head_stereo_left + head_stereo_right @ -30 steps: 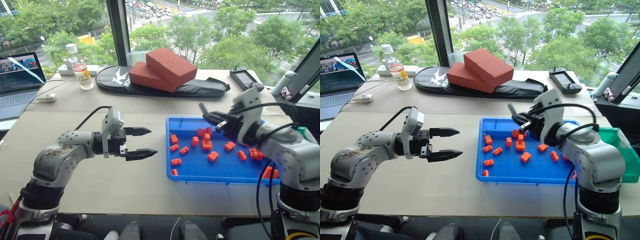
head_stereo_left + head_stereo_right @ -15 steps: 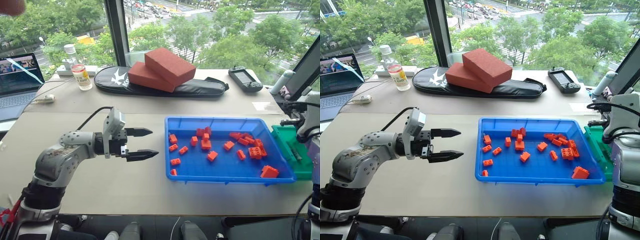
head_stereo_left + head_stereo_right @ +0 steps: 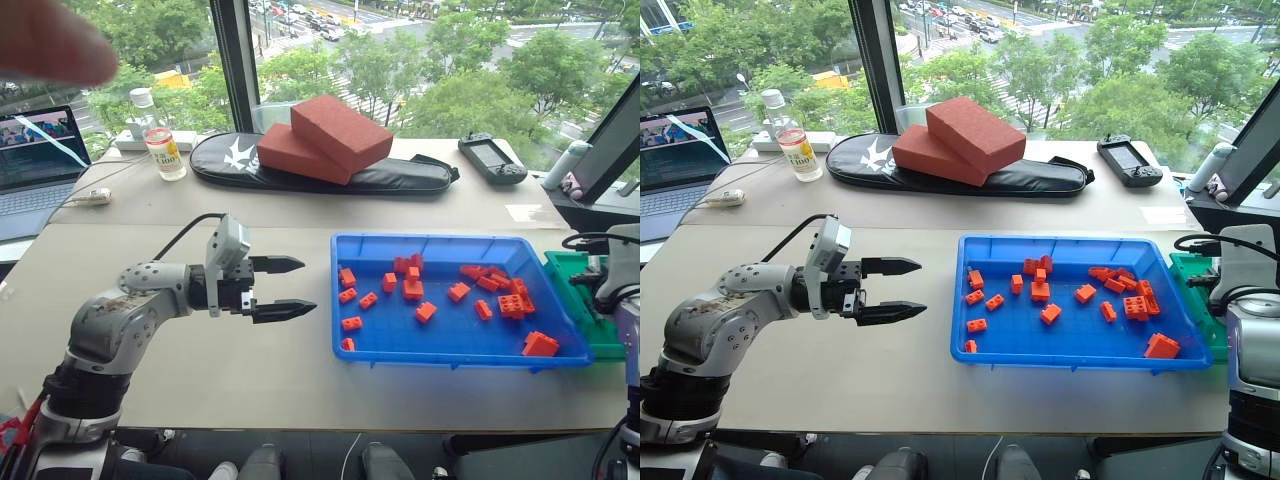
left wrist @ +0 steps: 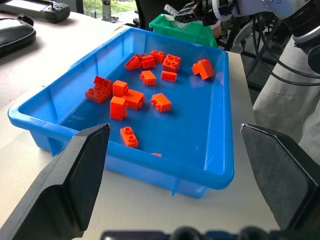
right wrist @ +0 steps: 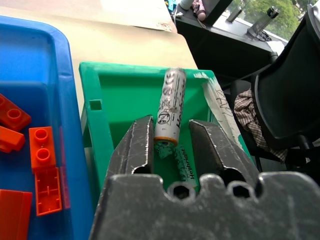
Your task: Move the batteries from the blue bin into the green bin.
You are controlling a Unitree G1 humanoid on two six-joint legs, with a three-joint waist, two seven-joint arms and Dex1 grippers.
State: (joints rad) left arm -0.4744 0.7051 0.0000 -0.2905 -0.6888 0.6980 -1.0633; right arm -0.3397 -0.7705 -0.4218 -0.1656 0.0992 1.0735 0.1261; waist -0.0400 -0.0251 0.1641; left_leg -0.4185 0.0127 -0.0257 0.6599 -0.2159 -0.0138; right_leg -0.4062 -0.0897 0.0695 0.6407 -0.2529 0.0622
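Observation:
The blue bin lies on the table, right of centre, with several orange bricks in it. Against its right side stands the green bin. My right gripper hangs over the green bin, open, and a grey battery lies lengthwise between the fingers with a small gap on each side. A second battery rests on the bin floor under it. My left gripper hovers open and empty over the table, left of the blue bin, pointing at it.
A person's hand shows at the top left. Along the back of the table are a laptop, a bottle, two red blocks on a black bag, and a controller.
My right arm swung from over the blue bin to the green bin at the right, and its jaws parted around the battery. A hand entered at top left. The left arm stayed still.

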